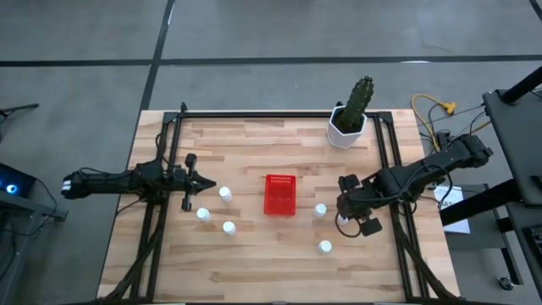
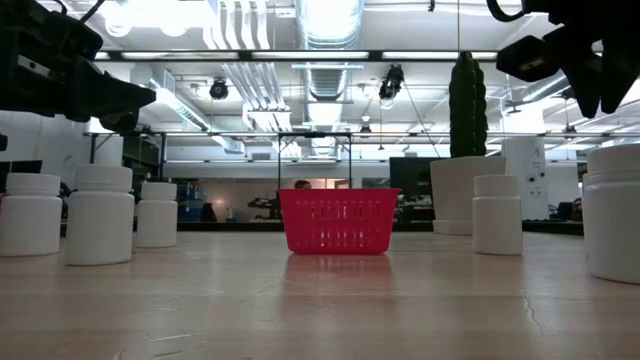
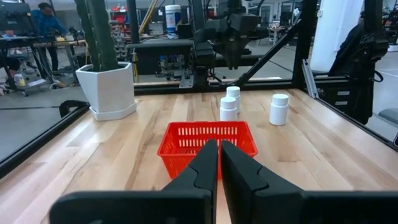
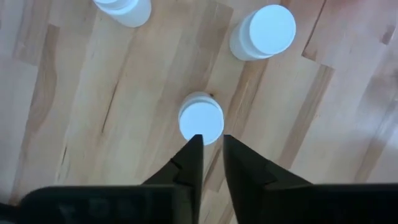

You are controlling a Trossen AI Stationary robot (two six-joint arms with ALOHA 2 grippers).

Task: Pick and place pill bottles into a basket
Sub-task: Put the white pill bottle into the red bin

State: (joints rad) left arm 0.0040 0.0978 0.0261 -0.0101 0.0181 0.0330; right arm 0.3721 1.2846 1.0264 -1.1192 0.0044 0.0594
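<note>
Bottles point(image 1: 225, 194) of the pill kind, small white cylinders with flat white caps, stand upright on the wooden desk point(image 1: 254, 263) in two loose groups. Three sit left of the basket point(image 1: 280, 195): one at the far side of that group, one point(image 1: 203, 214) nearer and further left, one point(image 1: 229, 227) nearest. On the right, one point(image 1: 320, 210) stands just beside the basket, another point(image 1: 325, 246) well nearer. A further bottle point(image 4: 201, 120) shows straight below the right arm's wrist camera.

Basket: bright red, rectangular, with slotted walls, resting mid-desk between the two groups; whether anything lies inside cannot be told.

A white pot with a tall green cactus point(image 1: 351, 114) stands at the far edge, right of centre.

The left gripper point(image 1: 209, 185) reaches in level from the left, its jaws brought nearly together and holding nothing, pointing toward the basket, with the far left bottle just beside its tip. The right gripper point(image 4: 211, 149) is turned downward over its bottle, jaws a narrow gap apart and gripping nothing.
</note>
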